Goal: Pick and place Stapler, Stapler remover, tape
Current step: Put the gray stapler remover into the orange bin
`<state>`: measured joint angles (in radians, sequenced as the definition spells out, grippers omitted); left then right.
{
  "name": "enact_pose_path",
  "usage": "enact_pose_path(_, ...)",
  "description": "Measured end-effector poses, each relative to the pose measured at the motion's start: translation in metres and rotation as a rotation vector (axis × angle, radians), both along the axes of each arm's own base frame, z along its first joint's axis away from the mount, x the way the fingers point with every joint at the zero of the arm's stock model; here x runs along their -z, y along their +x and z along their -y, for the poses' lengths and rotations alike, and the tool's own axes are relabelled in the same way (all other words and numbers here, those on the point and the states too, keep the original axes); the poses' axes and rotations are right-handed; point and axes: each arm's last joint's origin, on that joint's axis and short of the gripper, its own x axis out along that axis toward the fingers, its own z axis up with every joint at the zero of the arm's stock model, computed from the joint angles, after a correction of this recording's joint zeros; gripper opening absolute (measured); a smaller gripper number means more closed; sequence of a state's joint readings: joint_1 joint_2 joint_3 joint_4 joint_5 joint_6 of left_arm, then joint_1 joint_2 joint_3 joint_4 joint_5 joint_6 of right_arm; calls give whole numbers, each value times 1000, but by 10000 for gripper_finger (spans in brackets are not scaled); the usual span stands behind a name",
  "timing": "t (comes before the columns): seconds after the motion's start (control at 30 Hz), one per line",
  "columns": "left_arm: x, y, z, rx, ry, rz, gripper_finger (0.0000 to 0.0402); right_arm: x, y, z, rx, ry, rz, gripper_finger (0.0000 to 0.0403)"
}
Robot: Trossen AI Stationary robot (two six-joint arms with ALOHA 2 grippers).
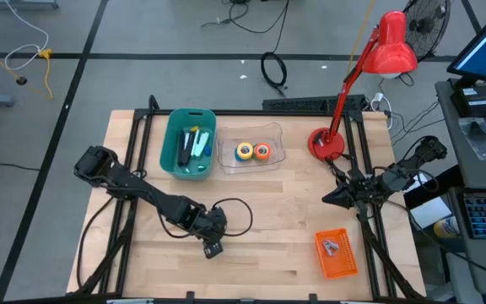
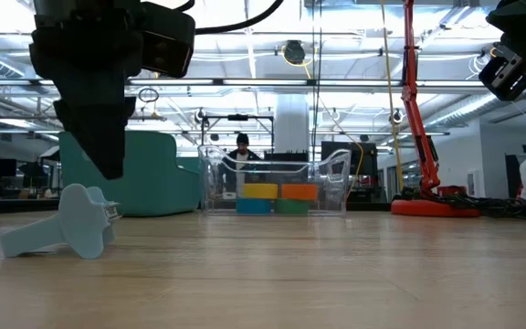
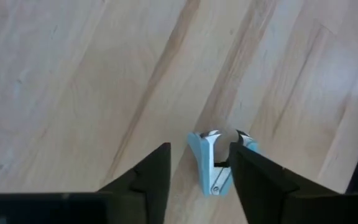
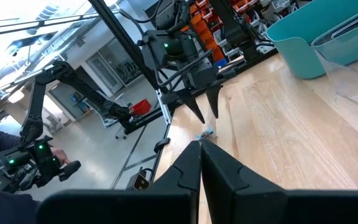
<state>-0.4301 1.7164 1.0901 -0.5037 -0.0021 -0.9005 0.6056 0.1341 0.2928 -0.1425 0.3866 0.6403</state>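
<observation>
A pale blue staple remover (image 3: 213, 162) lies on its side on the wooden table (image 1: 294, 203), near the front left. My left gripper (image 3: 201, 148) hangs open just above it, pointing steeply down, with one finger on either side and clear of it in the low view (image 2: 108, 169). Rolls of tape sit in a clear tray (image 1: 226, 156) at the back: yellow on blue (image 2: 260, 198), orange on green (image 2: 299, 198). My right gripper (image 1: 326, 199) waits shut and level over the table's right side. I cannot pick out the stapler.
A teal bin (image 1: 188, 142) with dark and green items stands left of the clear tray. A red desk lamp (image 1: 327, 143) stands at the back right. An orange basket (image 1: 336, 253) with a small silvery thing sits at the front right. Bare wood lies in the middle.
</observation>
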Motion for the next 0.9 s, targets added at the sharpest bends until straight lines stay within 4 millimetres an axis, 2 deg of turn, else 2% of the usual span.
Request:
enact_pose_path(0.2,1,-3,2,9,8,-20,201,0,0,0,0,-1,0,4)
enact_pose_path(0.4,1,-6,10,29,6,-19,197,0,0,0,-1,-6,2,4)
enact_pose_path(0.73,24,0,12,35,31,-64,188,0,0,0,-1,-7,2,4)
enact_pose_path(0.9,28,4,14,45,3,-61,188,0,0,0,-1,0,-2,4)
